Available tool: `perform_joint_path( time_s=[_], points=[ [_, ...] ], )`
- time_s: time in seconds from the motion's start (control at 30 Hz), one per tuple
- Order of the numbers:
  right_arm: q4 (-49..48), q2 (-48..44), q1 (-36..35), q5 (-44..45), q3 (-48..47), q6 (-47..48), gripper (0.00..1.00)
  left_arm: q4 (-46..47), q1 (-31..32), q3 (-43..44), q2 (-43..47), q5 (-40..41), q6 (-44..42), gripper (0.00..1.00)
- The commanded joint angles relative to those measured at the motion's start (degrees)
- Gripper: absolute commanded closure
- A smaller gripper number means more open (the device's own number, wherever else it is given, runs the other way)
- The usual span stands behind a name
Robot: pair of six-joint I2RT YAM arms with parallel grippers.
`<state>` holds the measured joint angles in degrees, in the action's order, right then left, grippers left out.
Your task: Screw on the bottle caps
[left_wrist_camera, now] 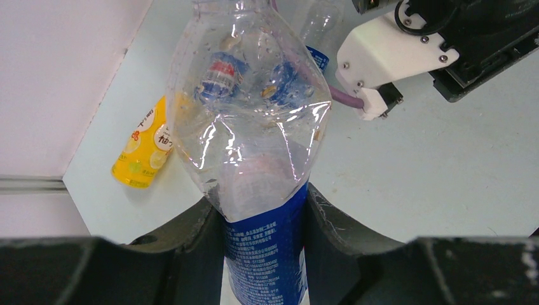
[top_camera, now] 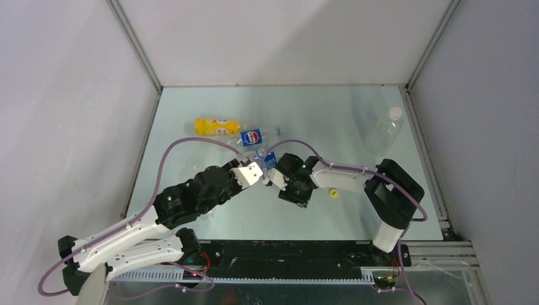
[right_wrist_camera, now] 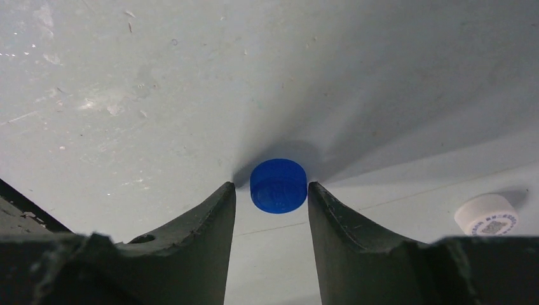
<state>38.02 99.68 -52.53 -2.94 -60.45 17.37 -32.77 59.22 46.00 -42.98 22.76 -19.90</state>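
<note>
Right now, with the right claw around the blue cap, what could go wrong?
1. The right claw straddles the blue cap only at the fingertips; closing could push the cap aside or let it pop out.
2. The left claw squeezes the clear bottle, whose thin wall is dented; the bottle might twist or slip during screwing.

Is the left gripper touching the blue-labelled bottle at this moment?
Touching. The left wrist view shows the left gripper with both jaws pressed against the blue label of the clear bottle, with no gap on either side.
</note>
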Motion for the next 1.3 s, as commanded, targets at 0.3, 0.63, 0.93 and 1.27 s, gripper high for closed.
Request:
perform_joint_path(
  time_s=[0.3, 0.63, 0.93, 1.27],
  points=[
    [2.96, -3.55, -0.45, 0.10, -0.02, 0.66, 0.90, -2.83, -2.44, 2.44, 1.86, -4.98, -4.46, 0.79],
    [6.37, -23.99, 2.53, -6.12, 0.17, 0.58, 1.00, -11.88, -14.11, 6.36, -1.44, -30.20, -14.81, 0.76],
    [3.14, -43.76, 2.02, -20.39, 0.04, 14.25, 1.00, -15.57, -14.92, 10.94, -7.00, -45.75, -24.16, 0.76],
    [-2.93, -48.17, -0.91, -25.54, -0.07, 29.26, 1.00, -16.01, -14.57, 15.55, -13.71, -55.93, -26.32, 0.77]
  ],
)
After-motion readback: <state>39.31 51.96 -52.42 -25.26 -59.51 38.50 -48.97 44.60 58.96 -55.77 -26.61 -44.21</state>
